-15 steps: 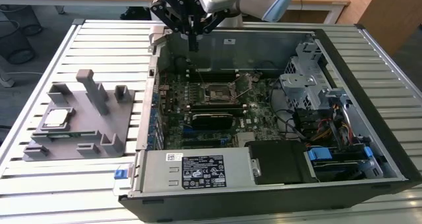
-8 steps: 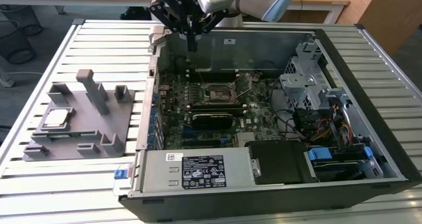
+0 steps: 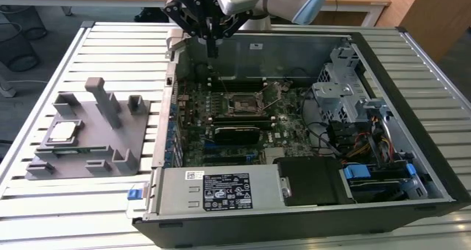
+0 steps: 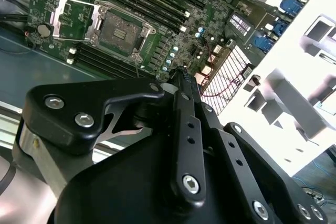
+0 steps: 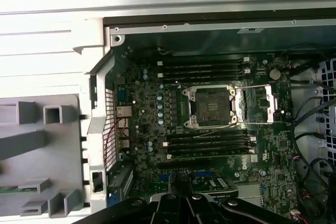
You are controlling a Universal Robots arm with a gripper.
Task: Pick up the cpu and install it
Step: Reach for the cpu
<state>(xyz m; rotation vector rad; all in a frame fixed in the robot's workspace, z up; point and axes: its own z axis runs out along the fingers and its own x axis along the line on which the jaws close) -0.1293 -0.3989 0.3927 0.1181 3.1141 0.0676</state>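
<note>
The cpu [image 3: 63, 131], a small silvery square chip, lies flat on the grey holder block [image 3: 110, 145] on the exterior view's left, outside the computer case. My gripper [image 3: 212, 53] hangs over the far wall of the open case, well away from the cpu, its fingers shut together with nothing between them. In both wrist views the black fingers [image 4: 182, 74] [image 5: 181, 187] point down at the motherboard. The black cpu socket [image 3: 243, 102] [image 5: 210, 107] [image 4: 118, 30] sits bare in the board's middle, with its metal cover plate [image 5: 257, 106] flipped open beside it.
The case's metal walls [image 3: 265, 48] ring the motherboard. A drive cage and cables [image 3: 346, 101] fill the exterior view's right, and a power supply [image 3: 220, 192] sits at the near side. Upright grey posts [image 3: 99, 95] rise from the holder block. Slatted table [image 3: 110, 46] surrounds everything.
</note>
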